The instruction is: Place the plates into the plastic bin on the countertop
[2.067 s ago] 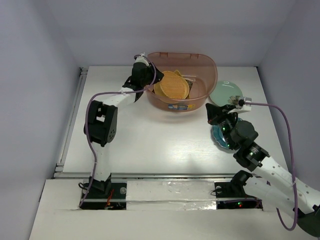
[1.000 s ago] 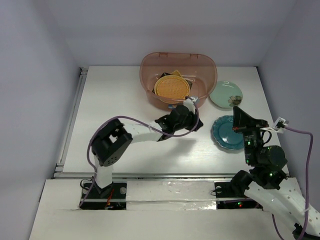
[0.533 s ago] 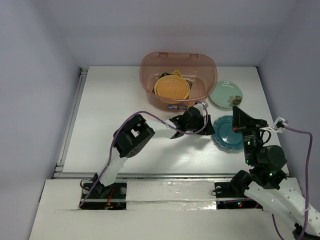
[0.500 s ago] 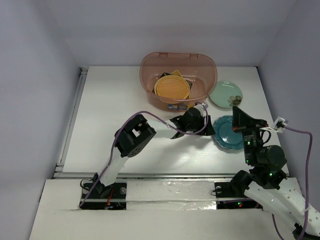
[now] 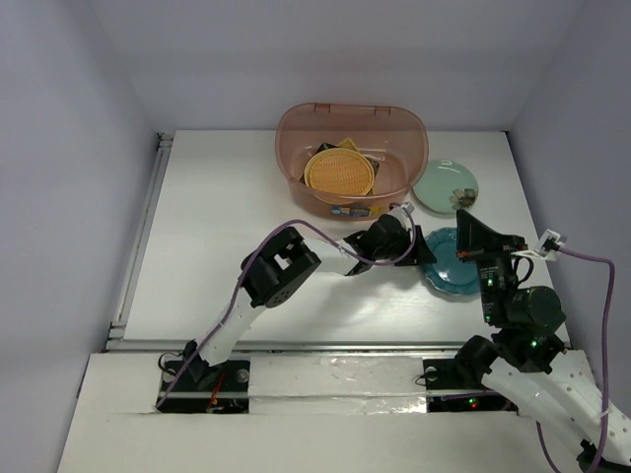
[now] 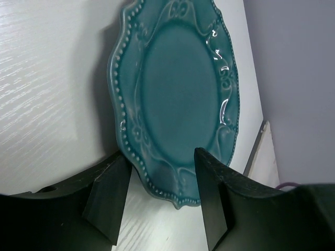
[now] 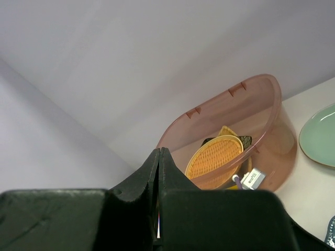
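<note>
The teal scalloped plate (image 5: 454,266) lies flat on the white countertop (image 5: 227,217), right of centre. My left gripper (image 5: 421,246) is open at its left edge. In the left wrist view the plate (image 6: 178,89) fills the middle of the frame and its near rim sits between my two fingers (image 6: 107,193). The pale green plate (image 5: 446,186) lies just behind it, beside the plastic bin (image 5: 296,187). The orange ribbed plate (image 5: 340,172) lies in the bin on top of the orange fan-shaped (image 7: 226,130) and black square (image 7: 245,140) dishes. My right gripper (image 5: 471,225) is shut, empty, and raised above the teal plate's right side.
The left arm stretches across the middle of the table, its elbow (image 5: 281,271) near the front. A grey wall stands behind the bin, and the table's right edge (image 5: 523,197) is close to the two loose plates.
My left gripper has travelled from the bin's left rim across the table to the teal plate's left edge. My right gripper has moved right and a little up and has since stayed still.
</note>
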Available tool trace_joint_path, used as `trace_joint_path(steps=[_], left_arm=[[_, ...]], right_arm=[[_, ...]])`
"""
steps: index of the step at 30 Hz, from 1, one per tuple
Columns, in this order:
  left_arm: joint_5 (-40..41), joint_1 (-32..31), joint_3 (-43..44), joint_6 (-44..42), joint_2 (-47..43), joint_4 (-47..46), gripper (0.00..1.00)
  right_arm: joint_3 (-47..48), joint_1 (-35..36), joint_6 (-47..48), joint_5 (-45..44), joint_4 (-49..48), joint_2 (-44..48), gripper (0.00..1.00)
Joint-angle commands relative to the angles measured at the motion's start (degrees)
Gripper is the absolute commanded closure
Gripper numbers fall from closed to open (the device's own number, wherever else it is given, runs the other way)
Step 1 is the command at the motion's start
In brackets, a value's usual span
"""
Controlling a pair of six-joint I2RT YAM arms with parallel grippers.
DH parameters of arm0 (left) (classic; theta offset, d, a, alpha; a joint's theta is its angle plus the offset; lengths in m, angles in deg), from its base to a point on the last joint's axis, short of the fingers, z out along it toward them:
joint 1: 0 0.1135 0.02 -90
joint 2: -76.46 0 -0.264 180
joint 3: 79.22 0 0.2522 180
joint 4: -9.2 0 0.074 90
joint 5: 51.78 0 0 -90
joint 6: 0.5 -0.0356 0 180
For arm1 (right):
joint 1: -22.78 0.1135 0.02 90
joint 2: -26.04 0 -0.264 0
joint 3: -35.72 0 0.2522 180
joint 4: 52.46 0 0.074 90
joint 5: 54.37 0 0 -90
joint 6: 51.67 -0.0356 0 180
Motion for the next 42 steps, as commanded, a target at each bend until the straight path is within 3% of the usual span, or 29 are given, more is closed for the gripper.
trace_joint_path(steps=[1,6,8,9,10,13,19,25,29,35,42], left_arm=[[2.4,-1.3,1.2,1.5,2.5,2.6,0.51],[3.2,-2.4,6.1,0.8,5.9,6.2,0.54],[3.8,-2.4,7.3,0.6,7.1,7.1,0.62],[3.9,-2.4,7.3,0.7,7.4,7.0,0.67],[4.2,-2.4,7.3,0.7,7.7,6.9,0.81],[5.4,-2.4,6.1,0.1,7.4,6.5,1.00],[5.7,-2.4,-2.2,-0.9,1.4,0.0,1.00],[4.7,-1.8,-17.5,-1.5,-13.5,-12.3,1.00],[1.0,0.1,-27.8,2.5,-21.8,-20.9,1.00],[0.0,2.0,-35.6,3.5,-31.0,-24.0,1.00],[-4.9,9.1,-42.0,7.1,-39.1,-29.4,1.00]], right_arm=[[1.2,-0.3,-0.6,0.5,-0.8,0.0,1.00],[1.2,-0.3,-0.6,0.5,-0.8,-0.2,1.00],[1.2,-0.3,-0.6,0.2,-0.7,0.0,1.00],[1.2,-0.3,-0.6,0.2,-0.7,0.1,1.00],[1.2,-0.3,-0.6,0.4,-0.6,0.1,1.00],[1.3,-0.3,-0.6,0.5,-0.5,0.1,1.00],[1.2,-0.3,-0.4,0.3,-0.6,0.0,1.00],[1.2,-0.3,-0.2,-0.5,-0.5,0.0,1.00],[0.8,-0.3,-0.5,-1.0,-0.7,0.2,1.00],[0.6,-0.3,-0.5,-1.7,-0.8,-0.1,1.00],[0.5,-0.3,-0.6,-2.4,-1.4,-1.3,1.00]])
